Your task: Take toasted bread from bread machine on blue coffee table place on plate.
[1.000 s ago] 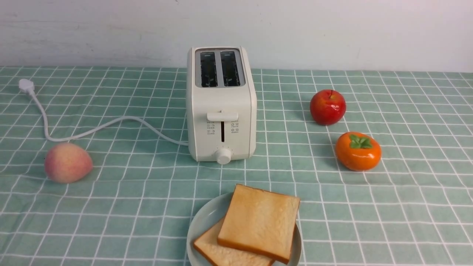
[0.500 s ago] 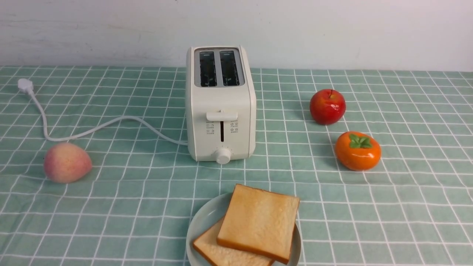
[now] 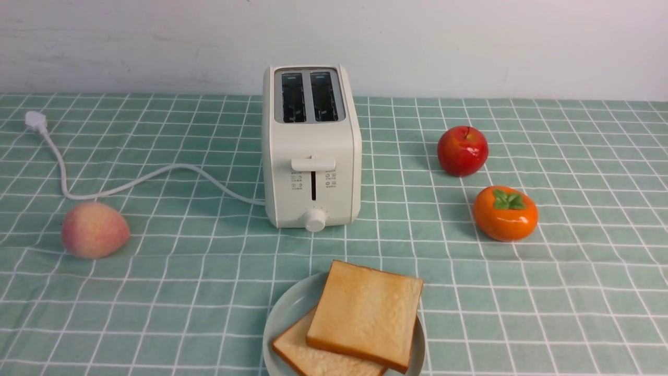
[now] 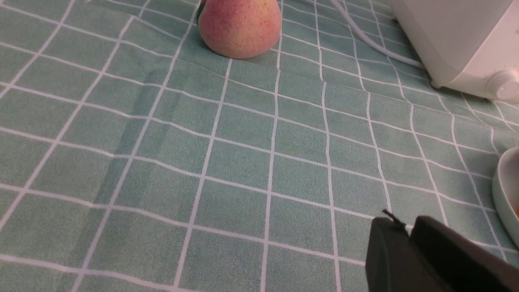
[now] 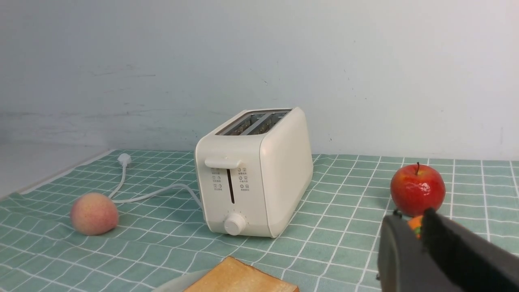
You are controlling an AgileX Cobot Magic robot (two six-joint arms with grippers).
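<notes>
Two slices of toasted bread lie on the plate (image 3: 286,313) at the near middle of the blue coffee table (image 3: 574,292): the upper slice (image 3: 365,313) overlaps the lower slice (image 3: 313,361). The bread machine (image 3: 312,156) stands behind the plate, both slots empty, lever up. Neither gripper shows in the front view. My left gripper (image 4: 405,223) is shut and empty, low over the cloth between the peach and the plate rim (image 4: 505,190). My right gripper (image 5: 413,221) is slightly open and empty, held off the table, facing the bread machine (image 5: 251,170); a corner of toast (image 5: 239,280) shows below.
A peach (image 3: 95,230) lies left of the bread machine, with the white cord (image 3: 130,183) and plug (image 3: 35,121) behind it. A red apple (image 3: 463,151) and an orange persimmon (image 3: 505,213) sit to the right. A white wall bounds the table's far edge.
</notes>
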